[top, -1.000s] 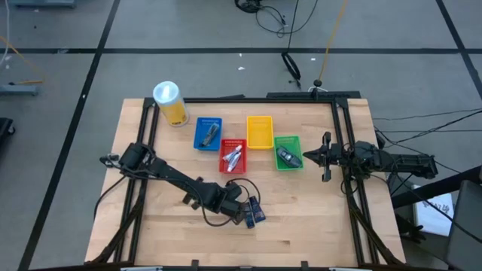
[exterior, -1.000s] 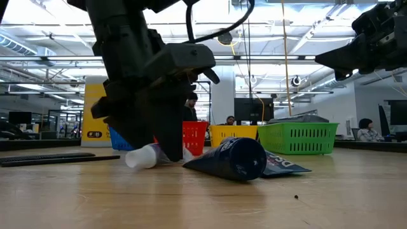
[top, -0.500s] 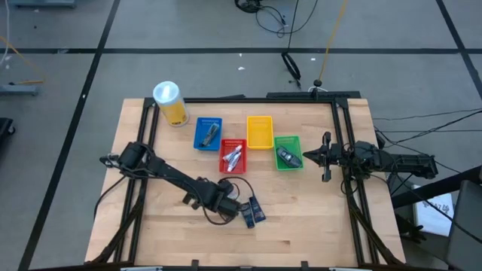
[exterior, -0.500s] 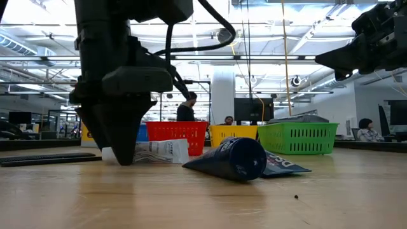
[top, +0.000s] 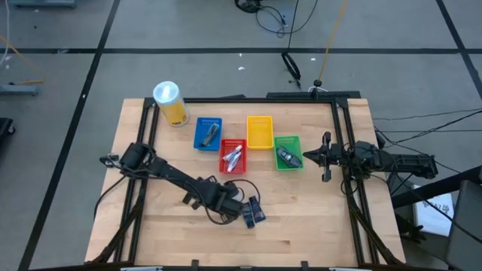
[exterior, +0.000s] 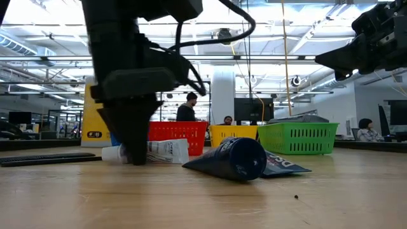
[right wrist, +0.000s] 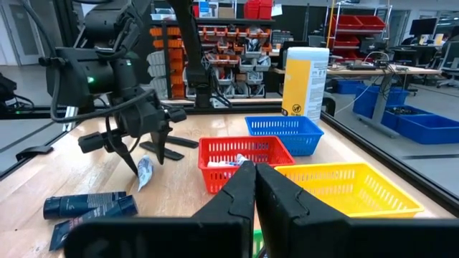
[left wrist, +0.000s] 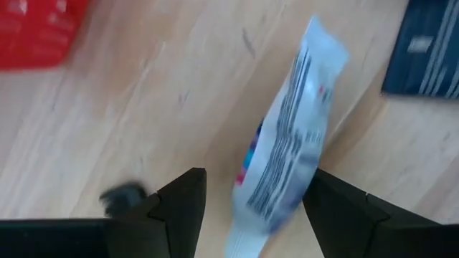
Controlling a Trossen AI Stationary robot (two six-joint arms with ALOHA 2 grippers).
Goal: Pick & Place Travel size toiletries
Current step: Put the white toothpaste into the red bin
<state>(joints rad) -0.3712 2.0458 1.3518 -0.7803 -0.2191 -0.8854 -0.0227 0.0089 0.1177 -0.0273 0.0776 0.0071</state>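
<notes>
A silvery-white mini tube lies flat on the wood near the table's middle. My left gripper is open and points down over it, one finger on each side of the tube's cap end. From across the table the right wrist view shows the left gripper and the tube. Two dark blue tubes lie just to the right of it. My right gripper is shut and hovers right of the green basket, holding nothing. My left gripper comes from above with its open fingers straddling the white tube across its length near the cap end. The tube lies flat on the table. Whether either finger touches it, I cannot tell.
Blue, red, yellow and green baskets sit in a cluster mid-table; blue, red and green hold small items. A yellow canister with a white lid stands at the far left corner. Bare wood lies along the near edge.
My left gripper has shifted a little toward the table's left, away from the dark blue tubes, staying low over the table. The white tube, earlier largely hidden behind the fingers in the low view, now lies flat with its body showing to their right.
</notes>
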